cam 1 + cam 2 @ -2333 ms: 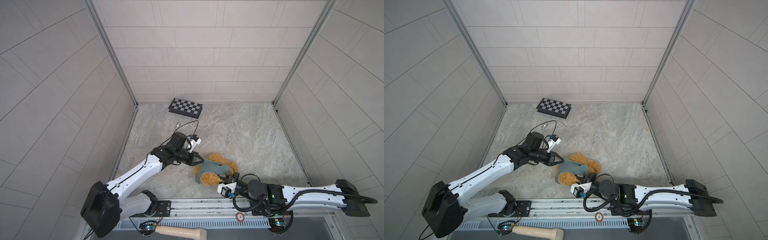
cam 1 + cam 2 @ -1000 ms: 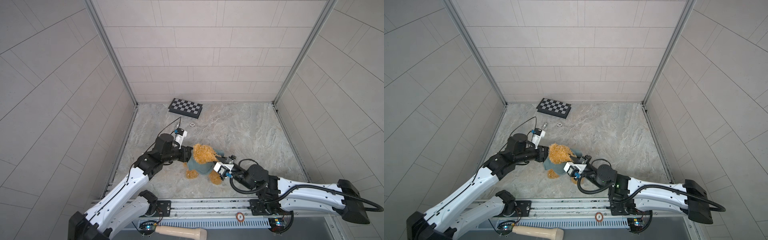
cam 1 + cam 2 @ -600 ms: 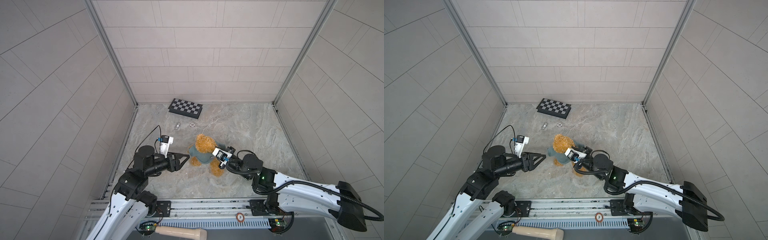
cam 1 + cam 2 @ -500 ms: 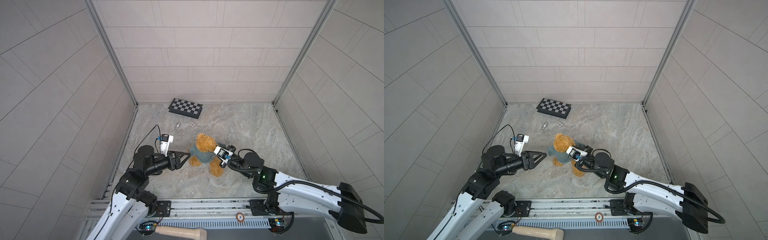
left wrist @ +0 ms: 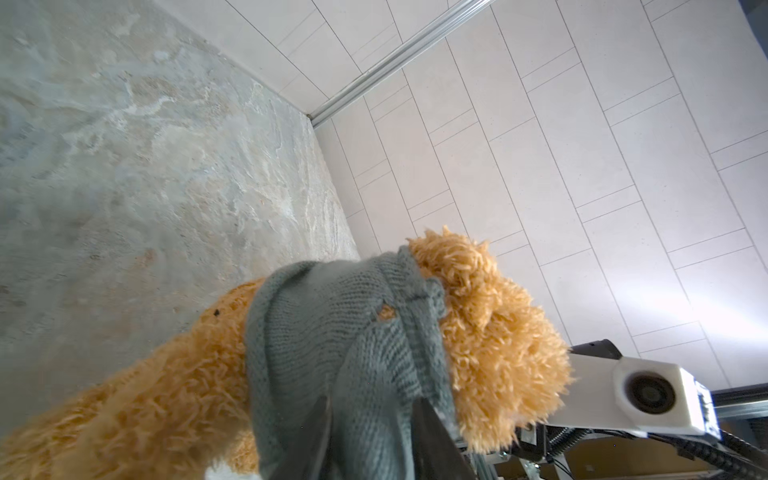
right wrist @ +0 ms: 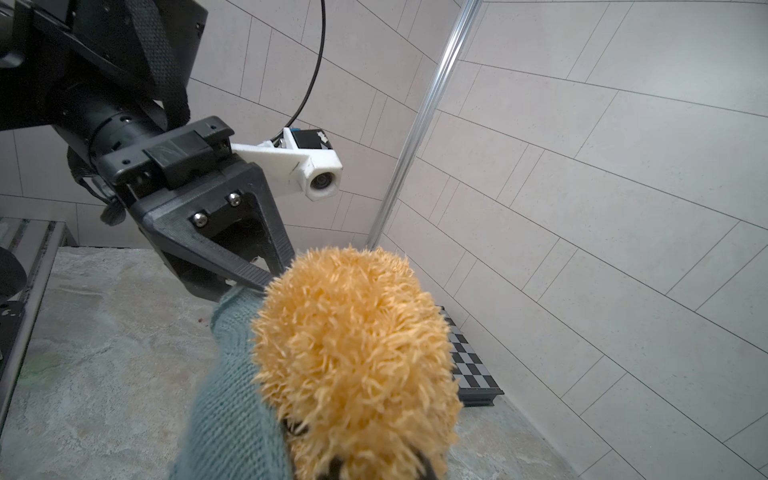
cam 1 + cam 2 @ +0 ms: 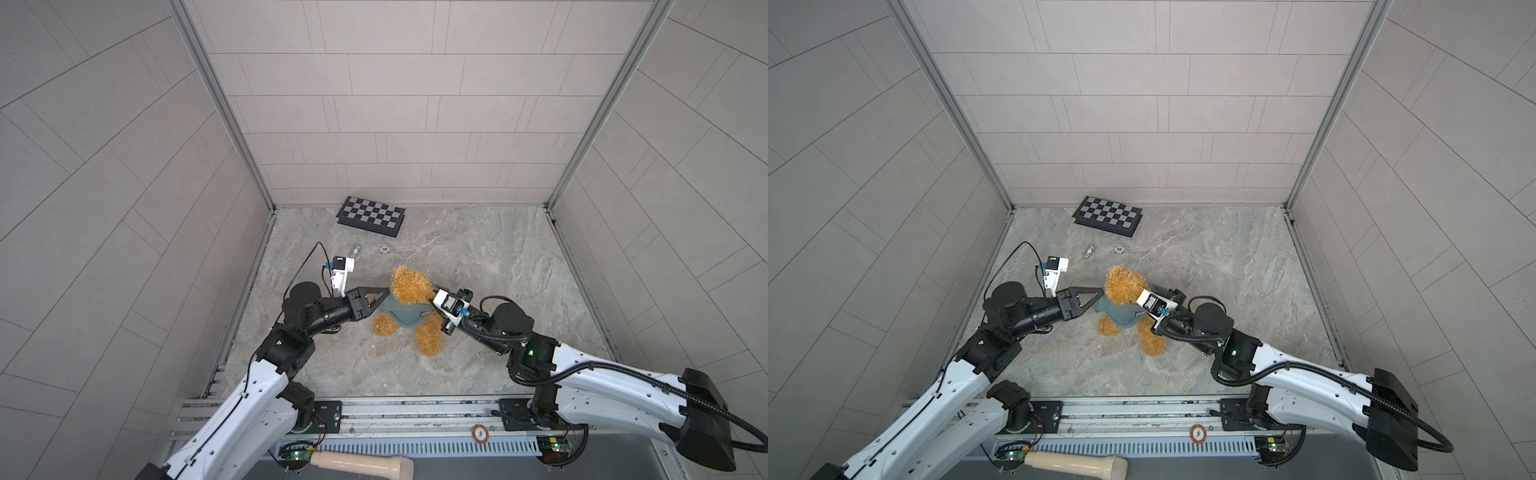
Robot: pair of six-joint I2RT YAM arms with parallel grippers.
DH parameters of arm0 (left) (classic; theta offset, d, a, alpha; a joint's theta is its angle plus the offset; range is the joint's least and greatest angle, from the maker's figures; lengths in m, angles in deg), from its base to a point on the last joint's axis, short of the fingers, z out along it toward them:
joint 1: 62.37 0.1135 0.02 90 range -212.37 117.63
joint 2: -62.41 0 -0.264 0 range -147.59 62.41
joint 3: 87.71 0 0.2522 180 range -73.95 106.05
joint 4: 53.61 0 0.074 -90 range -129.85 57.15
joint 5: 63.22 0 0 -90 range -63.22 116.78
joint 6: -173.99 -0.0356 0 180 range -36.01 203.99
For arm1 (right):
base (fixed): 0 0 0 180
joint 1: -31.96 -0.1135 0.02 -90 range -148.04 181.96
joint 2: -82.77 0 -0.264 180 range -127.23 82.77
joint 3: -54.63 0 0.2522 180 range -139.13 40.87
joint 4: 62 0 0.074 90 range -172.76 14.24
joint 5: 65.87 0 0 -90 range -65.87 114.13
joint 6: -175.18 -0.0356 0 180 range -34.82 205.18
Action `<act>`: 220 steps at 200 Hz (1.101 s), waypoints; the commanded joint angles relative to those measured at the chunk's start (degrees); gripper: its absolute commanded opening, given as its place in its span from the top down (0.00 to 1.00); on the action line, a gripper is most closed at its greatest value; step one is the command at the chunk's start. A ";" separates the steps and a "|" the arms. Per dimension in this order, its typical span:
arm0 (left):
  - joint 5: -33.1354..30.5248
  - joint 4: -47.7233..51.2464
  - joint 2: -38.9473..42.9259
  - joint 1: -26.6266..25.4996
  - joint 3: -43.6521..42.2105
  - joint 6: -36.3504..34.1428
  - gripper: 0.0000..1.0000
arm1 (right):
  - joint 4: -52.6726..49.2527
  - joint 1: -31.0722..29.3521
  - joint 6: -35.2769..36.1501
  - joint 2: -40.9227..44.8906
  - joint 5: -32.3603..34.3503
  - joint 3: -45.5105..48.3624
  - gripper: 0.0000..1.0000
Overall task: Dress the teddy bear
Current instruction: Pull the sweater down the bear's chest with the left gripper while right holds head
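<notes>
Marbled floor under teddy bear, head toward back wall, legs frontward.

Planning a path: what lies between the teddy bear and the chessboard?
A small round token, touching neither teddy bear nor chessboard; both top views show it.

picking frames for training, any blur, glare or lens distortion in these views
Both top views: sharp, and the wall tile lines run straight to the edges. Left wrist view: the floor looks smeared, a bright glare patch washes out part of the wall, the left gripper is dark and soft. Right wrist view: the teddy bear is crisp up close.
</notes>
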 commanded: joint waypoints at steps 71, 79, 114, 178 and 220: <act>-4.63 9.66 0.23 -2.04 2.52 -8.35 1.00 | 8.87 3.59 -6.84 1.26 1.33 0.32 1.00; -6.08 16.28 -0.37 -4.02 3.96 -13.79 1.00 | 8.52 5.67 -10.53 1.89 1.52 -0.07 1.00; -10.32 28.49 -4.65 -4.54 3.45 -23.71 1.00 | 11.02 12.91 -21.25 2.07 -1.35 -0.89 1.00; -13.72 29.23 -13.47 -7.10 4.39 -26.74 1.00 | 16.19 14.02 -27.75 1.00 0.65 -1.12 1.00; -17.47 34.10 -14.15 -7.38 3.23 -30.06 1.00 | 15.22 15.53 -28.78 2.28 6.18 0.16 1.00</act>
